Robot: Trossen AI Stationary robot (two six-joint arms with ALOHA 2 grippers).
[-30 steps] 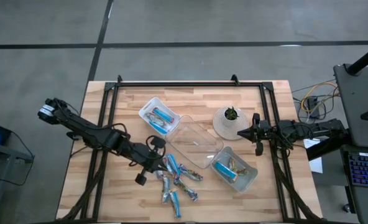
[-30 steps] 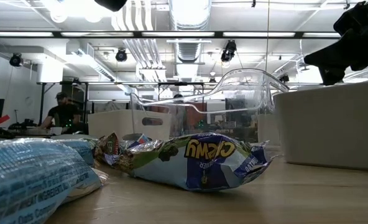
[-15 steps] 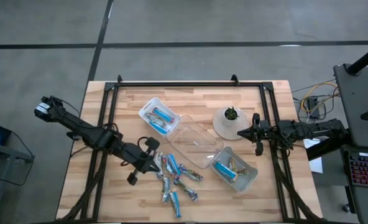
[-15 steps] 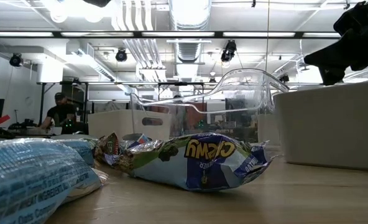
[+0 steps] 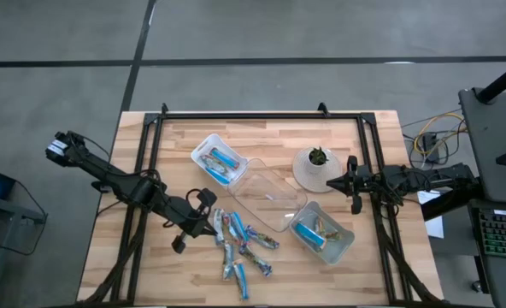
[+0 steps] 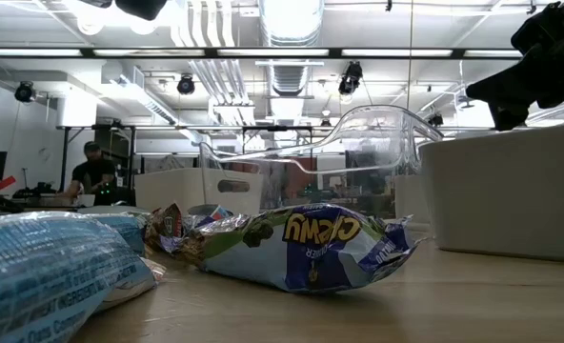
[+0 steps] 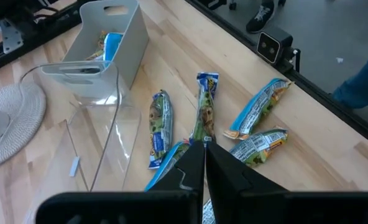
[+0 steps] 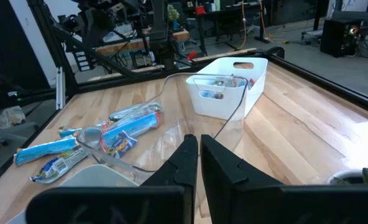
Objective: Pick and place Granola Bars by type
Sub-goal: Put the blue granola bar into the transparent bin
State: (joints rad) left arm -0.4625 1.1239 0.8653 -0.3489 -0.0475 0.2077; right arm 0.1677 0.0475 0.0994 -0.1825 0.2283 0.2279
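Note:
Several granola bars (image 5: 240, 246) in blue and greenish wrappers lie flat in a loose pile on the wooden table near its near edge. They also show in the left wrist view (image 7: 204, 112) and close up in the low view (image 6: 301, 248). My left gripper (image 5: 208, 222) hangs shut above the pile's left end, its fingertips (image 7: 204, 146) over the near end of a greenish bar. It holds nothing that I can see. My right gripper (image 5: 330, 185) waits shut above the table's right side, beside the round mat; its own view shows it too (image 8: 198, 142).
A white bin (image 5: 217, 160) holding bars stands toward the far left. A clear tray (image 5: 266, 198) sits mid-table and a second bin (image 5: 321, 233) with bars stands at its right. A small plant on a round mat (image 5: 315, 167) stands beside the right gripper. A black frame borders the table.
My left gripper has moved a short way toward the table's left edge, from over the pile to its left end, and has stayed shut. The bars and the right arm have kept still.

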